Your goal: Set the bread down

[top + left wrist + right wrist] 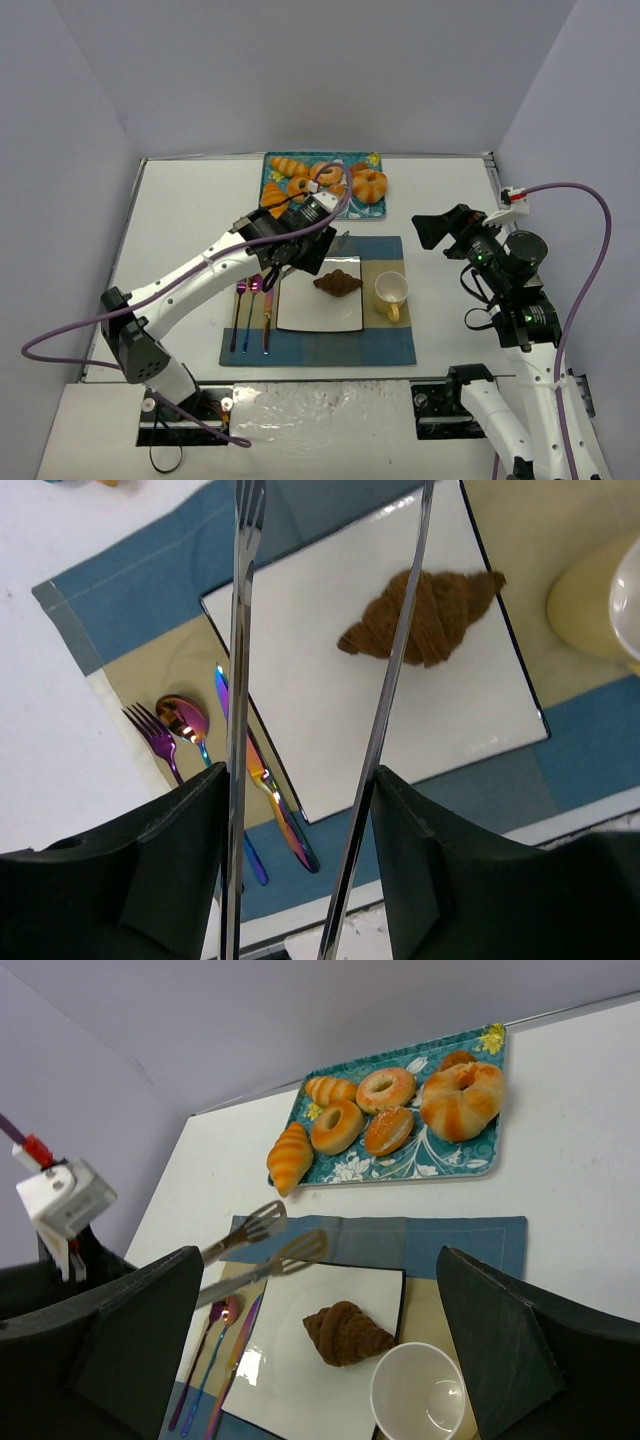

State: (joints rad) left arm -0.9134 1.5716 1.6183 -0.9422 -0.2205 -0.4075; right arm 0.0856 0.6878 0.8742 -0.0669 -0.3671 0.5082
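Note:
The bread, a dark brown croissant (337,284) (430,615) (345,1332), lies on the far half of the white square plate (318,315) (330,700) (285,1375). My left gripper (300,240) (300,780) is shut on a pair of metal tongs (238,630) (262,1248). The tong arms stand apart with nothing between them, and their tips hover just beyond the plate's far edge, right of its middle, clear of the croissant. My right gripper (445,232) (318,1260) hangs open and empty above the table, to the right of the placemat.
A yellow cup (391,291) (418,1395) stands right of the plate on the blue and tan placemat (320,350). An iridescent fork, spoon and knife (252,310) (200,735) lie left of the plate. A teal tray (370,208) (440,1165) with several orange pastries sits behind.

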